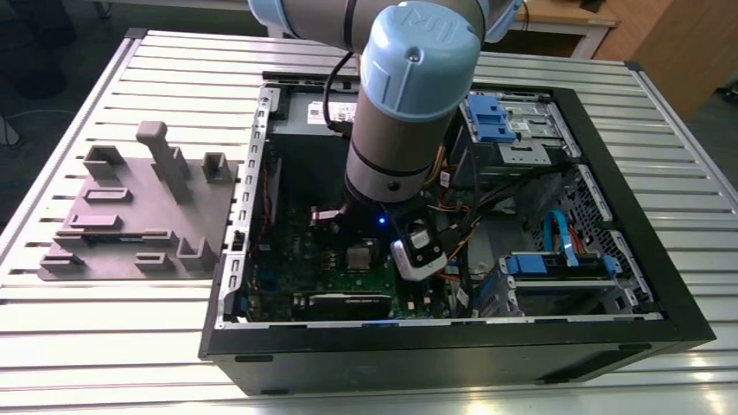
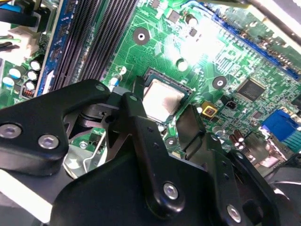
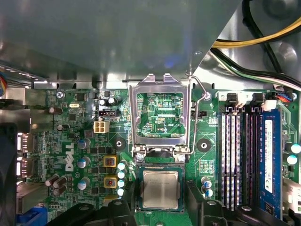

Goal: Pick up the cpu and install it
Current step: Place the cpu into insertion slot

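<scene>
The cpu [image 1: 359,256] sits low-centre in the exterior view, flat inside the open case [image 1: 461,346], w/ the arm [image 1: 403,112] reaching straight down beside it. In the second wrist view the gripper [image 2: 162,113] straddles the chip, jaws spread and clear of its edges (nothing gripped). In the first wrist view it looks seated in the socket [image 3: 136,194], metal lid up, edges square to the frame; being square, it has no long axis. The bracket [image 3: 133,113] stands open, presumably so the chip can drop in.
</scene>
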Controlling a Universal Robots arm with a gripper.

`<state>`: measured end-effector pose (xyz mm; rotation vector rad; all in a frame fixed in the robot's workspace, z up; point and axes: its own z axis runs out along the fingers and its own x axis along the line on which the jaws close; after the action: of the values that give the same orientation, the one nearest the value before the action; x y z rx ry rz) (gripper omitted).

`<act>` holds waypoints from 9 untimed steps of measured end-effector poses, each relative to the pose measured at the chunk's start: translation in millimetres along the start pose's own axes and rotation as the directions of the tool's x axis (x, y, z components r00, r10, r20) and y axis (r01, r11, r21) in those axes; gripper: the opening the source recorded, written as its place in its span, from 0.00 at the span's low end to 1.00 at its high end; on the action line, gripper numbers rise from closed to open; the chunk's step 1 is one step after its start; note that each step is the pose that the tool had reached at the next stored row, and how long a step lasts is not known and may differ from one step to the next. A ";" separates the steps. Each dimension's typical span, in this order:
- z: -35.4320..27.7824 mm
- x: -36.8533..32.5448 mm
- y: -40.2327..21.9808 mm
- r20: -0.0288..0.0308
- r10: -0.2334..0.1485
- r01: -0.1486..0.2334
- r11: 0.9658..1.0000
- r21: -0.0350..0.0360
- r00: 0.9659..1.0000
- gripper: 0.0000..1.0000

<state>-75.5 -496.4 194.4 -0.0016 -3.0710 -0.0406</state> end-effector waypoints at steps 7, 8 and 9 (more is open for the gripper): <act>-9.5 0.7 0.3 0.000 0.000 0.000 1.000 0.000 1.000 0.53; -11.0 0.8 0.3 0.000 0.000 0.000 1.000 0.000 1.000 0.47; -12.4 0.9 0.3 0.000 0.000 0.000 1.000 0.000 1.000 0.47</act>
<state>-75.4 -496.4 206.9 -0.0016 -3.0710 -0.0406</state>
